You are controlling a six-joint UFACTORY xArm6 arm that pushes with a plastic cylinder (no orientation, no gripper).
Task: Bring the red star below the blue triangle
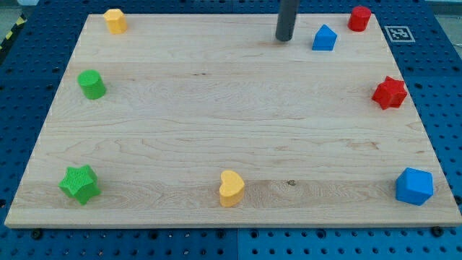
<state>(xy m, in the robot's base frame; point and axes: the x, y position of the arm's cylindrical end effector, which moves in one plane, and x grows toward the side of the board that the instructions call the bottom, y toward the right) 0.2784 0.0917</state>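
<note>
The red star [390, 92] lies near the board's right edge, a little above mid-height. The blue triangle [324, 37] sits near the top edge, right of centre, up and to the left of the star. My tip [284, 38] rests on the board just left of the blue triangle, with a small gap between them, and far from the red star.
A red cylinder [359, 18] is at the top right corner. A blue cube [414, 186] is at the bottom right. A yellow heart [231, 188] is bottom centre. A green star [79, 183], green cylinder [92, 84] and yellow hexagon [115, 20] line the left side.
</note>
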